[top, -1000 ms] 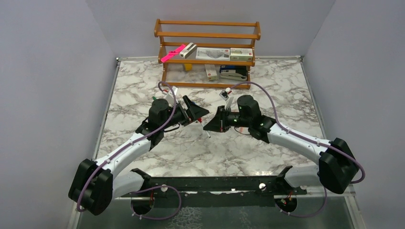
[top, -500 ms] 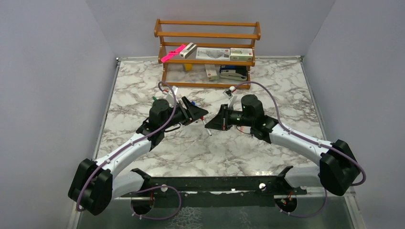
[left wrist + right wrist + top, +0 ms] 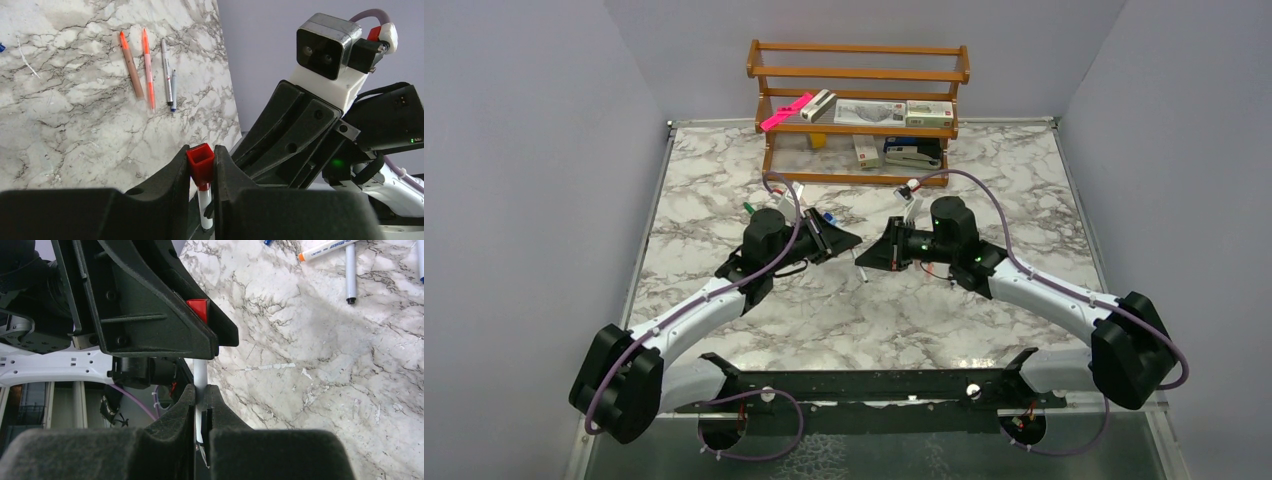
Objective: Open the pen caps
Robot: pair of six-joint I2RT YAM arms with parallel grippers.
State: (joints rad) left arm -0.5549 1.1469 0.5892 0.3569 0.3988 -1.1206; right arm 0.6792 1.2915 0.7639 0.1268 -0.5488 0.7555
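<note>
red cap [image 3: 200, 167]: sat on the end of a white-barrelled pen [image 3: 200, 374], lifted off the surface [image 3: 984, 180] at its middle, between the two arms.
left end effector [image 3: 200, 156]: gaped wide a second earlier; its jaws had since drawn in and now pinched the red cap from both sides.
right end effector [image 3: 200, 391]: stayed clamped on the pen barrel, facing the left end effector from the right.
meaning for the task: both ends of the pen were now gripped and the cap was not yet off. By my judgement, a straight pull apart was the step this set up.
loose pens [image 3: 148, 70]: lay side by side on the marble, apart from the held pen and untouched.
hard to make out: the held pen's lower end stuck out past the right end effector's pads, but the left fingers hid the seam between cap and barrel. From above, the pen was only a thin sliver. I could not tell which loose pens wore caps.
wooden shelf [image 3: 857, 75]: stood at the far edge, its small boxes too small to read.
</note>
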